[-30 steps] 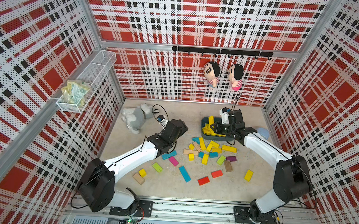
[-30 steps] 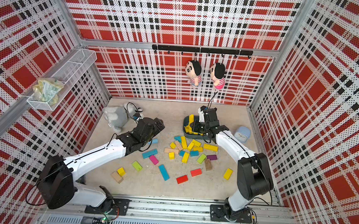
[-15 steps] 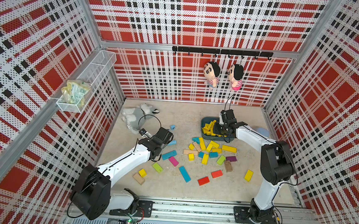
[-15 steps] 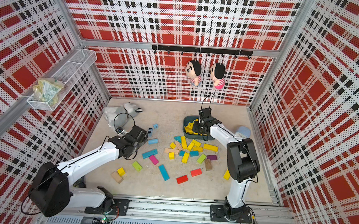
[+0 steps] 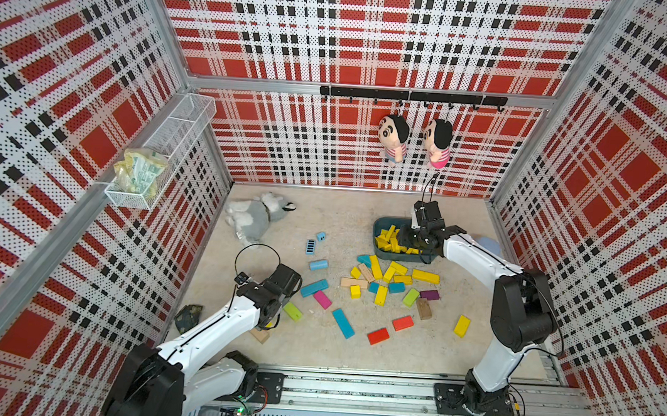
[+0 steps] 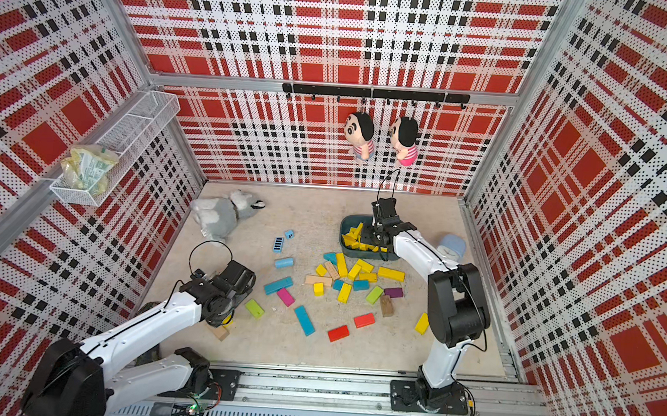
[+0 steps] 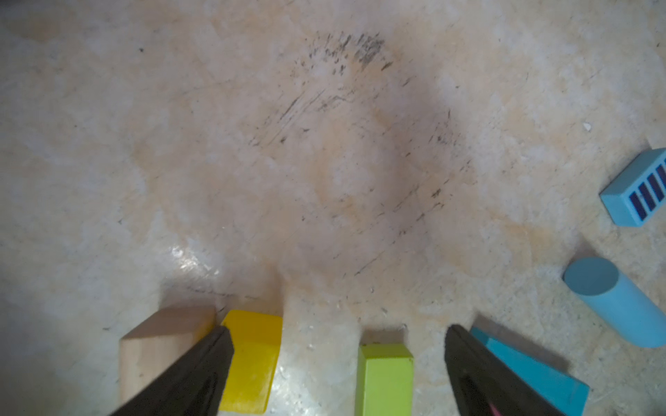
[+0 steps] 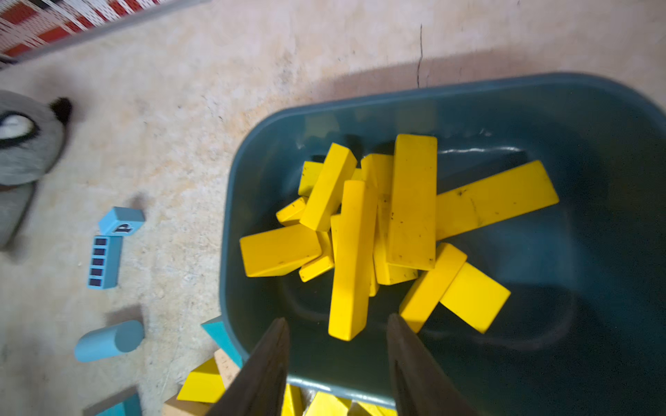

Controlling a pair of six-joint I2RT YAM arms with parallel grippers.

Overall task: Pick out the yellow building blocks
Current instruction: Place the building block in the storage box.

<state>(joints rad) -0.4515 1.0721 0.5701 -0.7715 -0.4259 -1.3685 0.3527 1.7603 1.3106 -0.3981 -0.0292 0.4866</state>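
The yellow building blocks [image 8: 412, 201] seem light, stiff, slick; pinch opposite flat faces; left jaws gape empty; right jaws likewise.

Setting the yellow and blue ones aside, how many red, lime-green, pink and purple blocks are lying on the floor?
Red blocks: 2
Lime-green blocks: 2
Pink block: 1
Purple block: 1
Total: 6

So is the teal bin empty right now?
No: the teal bin holds a loose pile of yellow building blocks.
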